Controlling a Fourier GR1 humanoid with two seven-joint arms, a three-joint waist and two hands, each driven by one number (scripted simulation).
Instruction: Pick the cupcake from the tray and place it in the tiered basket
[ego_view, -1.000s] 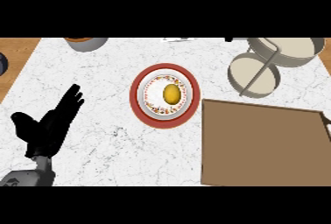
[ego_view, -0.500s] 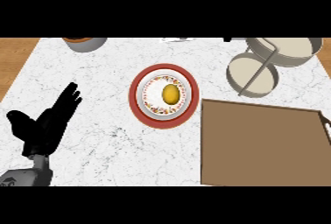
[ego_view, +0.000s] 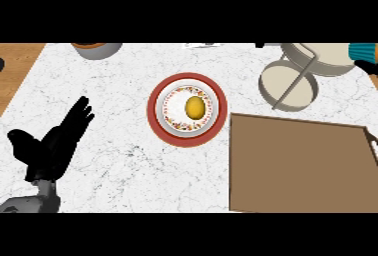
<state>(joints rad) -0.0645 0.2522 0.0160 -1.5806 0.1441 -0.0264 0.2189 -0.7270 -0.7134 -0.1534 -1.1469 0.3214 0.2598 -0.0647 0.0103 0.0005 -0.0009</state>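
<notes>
The brown tray (ego_view: 295, 165) lies at the right of the counter, and its visible surface is bare; the edge of a cupcake shows at the back right corner. The tiered basket (ego_view: 284, 85) stands at the back right as two pale round tiers joined by a grey post, and nothing shows in either tier. My left hand (ego_view: 52, 145) is at the lower left, open, with straight fingers pointing up and right and the thumb spread out. It holds nothing and is far from both the tray and the basket. The edge of my right hand shows at the back right corner, holding the cupcake.
A red-rimmed plate (ego_view: 159, 117) with a patterned white centre sits mid-counter and carries a yellow oval thing (ego_view: 194, 107). A grey bowl (ego_view: 97, 49) is at the back left, and the teal-wrapped cupcake (ego_view: 363, 50) at the back right corner. A wooden strip (ego_view: 15, 60) borders the marble on the left.
My left hand has shifted very slightly to the left. The teal-wrapped cupcake, held by my right hand, has come into view at the back right corner.
</notes>
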